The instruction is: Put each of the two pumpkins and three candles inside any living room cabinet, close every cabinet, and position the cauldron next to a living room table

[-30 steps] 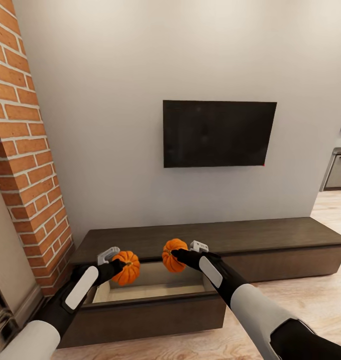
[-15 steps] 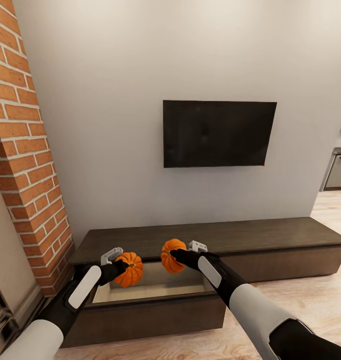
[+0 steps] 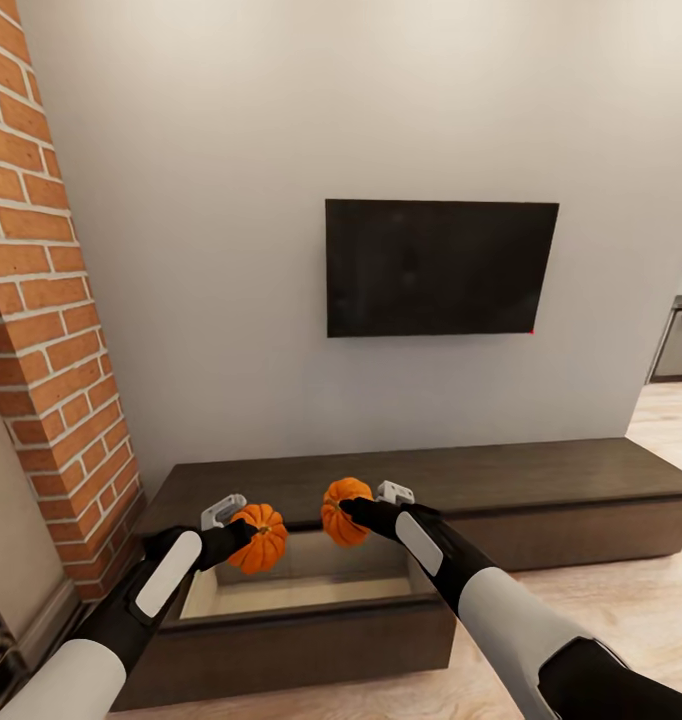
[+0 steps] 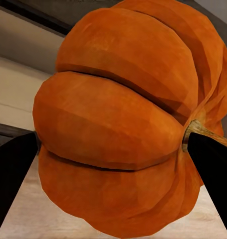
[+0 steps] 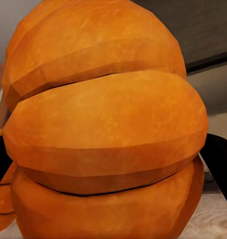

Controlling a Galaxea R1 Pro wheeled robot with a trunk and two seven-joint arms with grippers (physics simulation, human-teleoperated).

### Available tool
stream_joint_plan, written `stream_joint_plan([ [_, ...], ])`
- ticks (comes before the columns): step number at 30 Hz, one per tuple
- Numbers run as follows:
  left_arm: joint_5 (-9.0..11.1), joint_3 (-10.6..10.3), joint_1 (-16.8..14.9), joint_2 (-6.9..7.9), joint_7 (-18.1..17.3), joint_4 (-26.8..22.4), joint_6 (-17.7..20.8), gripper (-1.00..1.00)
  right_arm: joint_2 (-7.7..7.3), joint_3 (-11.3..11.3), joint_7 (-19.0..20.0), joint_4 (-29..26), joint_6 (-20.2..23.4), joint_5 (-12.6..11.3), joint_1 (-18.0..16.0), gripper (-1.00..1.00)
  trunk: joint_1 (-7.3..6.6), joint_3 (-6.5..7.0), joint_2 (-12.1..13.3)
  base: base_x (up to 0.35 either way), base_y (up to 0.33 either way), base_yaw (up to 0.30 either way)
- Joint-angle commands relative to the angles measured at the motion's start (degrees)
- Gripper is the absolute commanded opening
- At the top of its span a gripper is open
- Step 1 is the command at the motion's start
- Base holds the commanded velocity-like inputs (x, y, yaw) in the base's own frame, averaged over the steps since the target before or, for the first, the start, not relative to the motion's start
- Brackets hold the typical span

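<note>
Up close, pumpkin (image 4: 118, 124) between black fingers (image 4: 13, 184)

The pulled-out, tan-lined drawer (image 3: 301, 590) of the long dark-brown wood cabinet (image 3: 541, 475) lies open at 6 o'clock; its dark front panel (image 3: 291, 640) rims it.

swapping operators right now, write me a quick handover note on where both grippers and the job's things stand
Left gripper: shut on a small round orange ribbed pumpkin, held above the open drawer.
Right gripper: shut on the second orange ribbed pumpkin, also over the drawer, a little higher.
Long low dark-brown wood cabinet: its left drawer is pulled out, and the visible part of its light tan inside is bare.
Done: both pumpkins picked up, drawer opened.
Left: release both pumpkins into the drawer, fetch and stow three candles, shut every cabinet, set the cauldron beside a table.
</note>
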Motion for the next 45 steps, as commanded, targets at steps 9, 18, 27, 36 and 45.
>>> stream_joint_plan([
  [9,0.6,-0.2,0.0,0.03,0.8,-0.1,0.0,-1.0,-0.03,0.3,-0.3,-0.1,0.1,-0.3,0.0,-1.0,0.0,-0.07,0.0,0.139,0.0,0.0],
  [18,0.6,-0.2,0.0,0.13,0.8,-0.1,0.0,-1.0,-0.03,0.3,-0.3,-0.2,0.1,-0.3,0.0,-1.0,0.0,-0.07,0.0,0.006,0.0,0.0],
  [27,0.5,-0.3,0.0,0.08,0.9,0.0,0.0,-1.0,-0.11,0.3,0.1,-0.4,0.0,-0.3,-0.1,-1.0,1.76,-1.5,-3.2,0.0,0.0,0.0],
  [36,0.5,-0.3,0.0,0.09,0.8,0.1,0.0,-1.0,-0.24,0.5,0.6,-0.9,-0.3,-0.3,-0.1,-1.0,3.74,-3.12,-6.9,0.0,0.0,0.0],
  [45,0.5,-0.3,0.0,0.02,0.8,0.1,0.0,-1.0,-0.28,0.5,0.7,-1.0,-0.1,-0.3,-0.1,-1.0,5.72,-4.73,-10.5,0.0,0.0,0.0],
])
